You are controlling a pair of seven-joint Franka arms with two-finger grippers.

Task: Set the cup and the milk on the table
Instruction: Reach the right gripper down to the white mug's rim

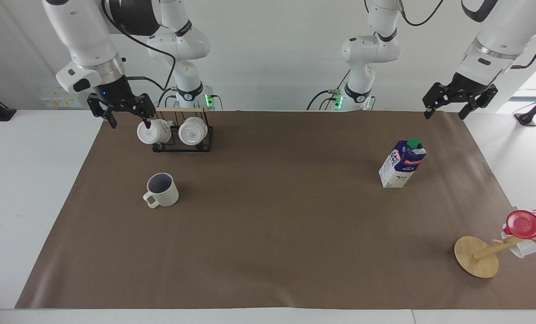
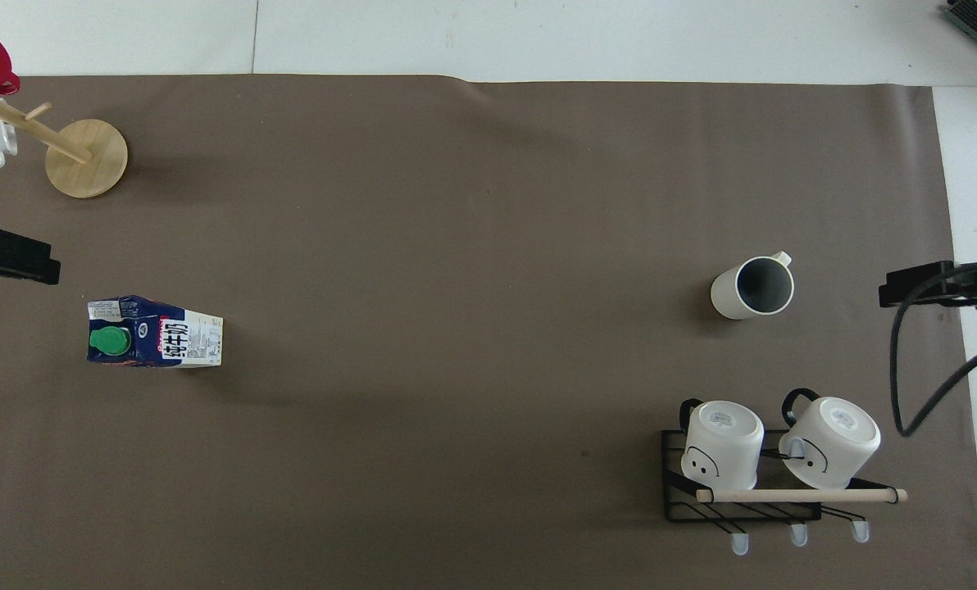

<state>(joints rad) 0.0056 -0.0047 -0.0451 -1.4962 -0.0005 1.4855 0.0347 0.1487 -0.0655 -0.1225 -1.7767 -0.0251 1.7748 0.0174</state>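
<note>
In the facing view, the cup (image 1: pixel 162 190) stands upright on the brown sheet (image 1: pixel 268 234) of the table (image 1: pixel 25 189), left of centre (its handle points to the lower left). The milk (image 1: pixel 402 163) stands upright at the right. The right gripper (image 1: pixel 127 119), jaws spread and empty, hangs at the upper left, beside the rack (image 1: pixel 182 137) with two white mugs (image 1: pixel 153 132). The left gripper (image 1: pixel 446 111) hangs at the upper right, jaws spread too.

Cup (image 1: pixel 162 190) and milk (image 1: pixel 402 163) on table (image 1: pixel 268 234)
</note>
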